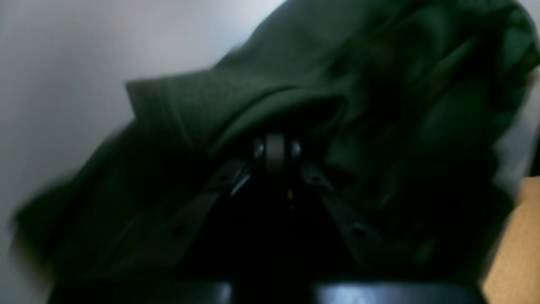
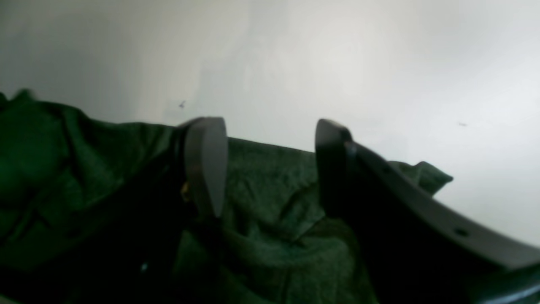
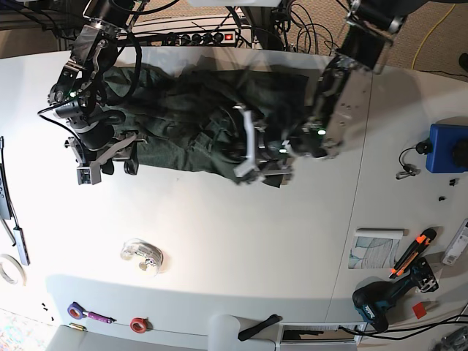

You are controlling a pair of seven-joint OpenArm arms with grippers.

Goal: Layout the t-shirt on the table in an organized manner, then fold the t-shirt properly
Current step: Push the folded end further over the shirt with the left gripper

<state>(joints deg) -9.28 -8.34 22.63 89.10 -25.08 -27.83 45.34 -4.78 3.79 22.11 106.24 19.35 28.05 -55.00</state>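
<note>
The large dark green t-shirt (image 3: 197,121) of thin, soft fabric lies bunched and wrinkled across the far half of the broad white smooth table (image 3: 219,248), stretched between the two arms. The left tool (image 1: 276,154) has its jaws pressed together, pinching a fold of the green cloth near the garment's front edge. The right tool (image 2: 270,169) stands with its jaws spread wide over the other end of the t-shirt, gripping nothing, its grey fingers (image 2: 206,164) apart above the crumpled fabric.
</note>
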